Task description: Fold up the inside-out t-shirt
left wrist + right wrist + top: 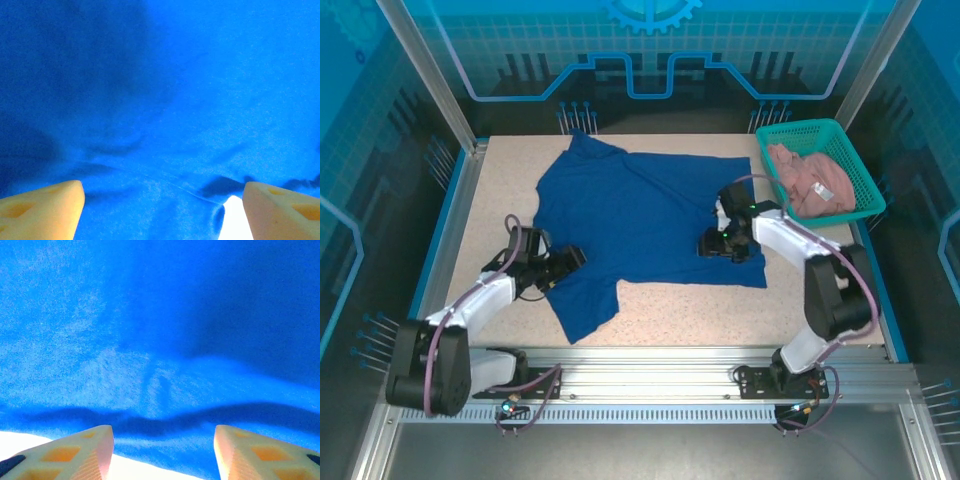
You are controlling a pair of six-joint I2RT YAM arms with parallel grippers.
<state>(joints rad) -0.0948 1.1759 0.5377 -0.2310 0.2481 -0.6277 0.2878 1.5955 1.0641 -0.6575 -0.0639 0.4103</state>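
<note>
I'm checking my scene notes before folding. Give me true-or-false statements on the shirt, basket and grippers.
1. The t-shirt lies spread out on the table. True.
2. The green basket is empty. False: a pinkish garment lies in it.
3. The left gripper and right gripper both have jaws apart. True.
4. The basket stands at the near left corner. False: it stands at the far right corner.
</note>
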